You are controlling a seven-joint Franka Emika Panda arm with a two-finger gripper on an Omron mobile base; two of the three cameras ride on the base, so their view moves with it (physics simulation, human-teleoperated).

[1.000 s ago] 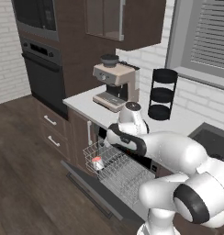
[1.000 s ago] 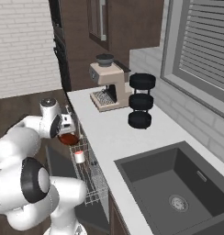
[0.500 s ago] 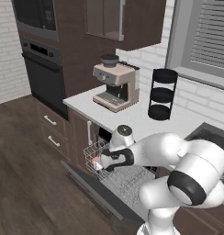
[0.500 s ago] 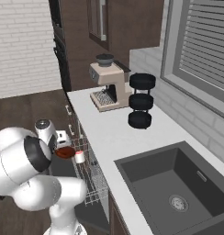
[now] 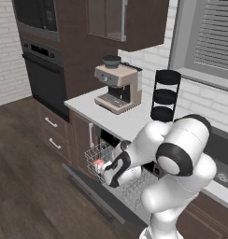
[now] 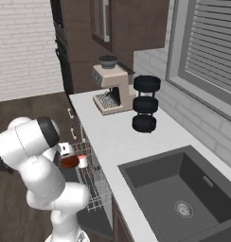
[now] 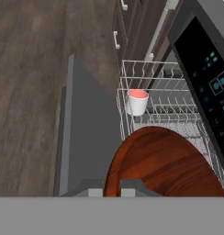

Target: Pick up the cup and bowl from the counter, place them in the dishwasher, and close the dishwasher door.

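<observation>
Hand [image 7: 111, 186] clamped on bowl [image 7: 164, 163] rim, bowl held over the rack [image 7: 166, 98] of the open dishwasher. Cup [image 7: 137, 101] upright in rack's front corner. Door [image 7: 88, 137] down.

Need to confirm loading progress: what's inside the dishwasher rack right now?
The cup stands upright in the rack. The gripper holds the bowl over it. The rack beneath the bowl is hidden.
</observation>
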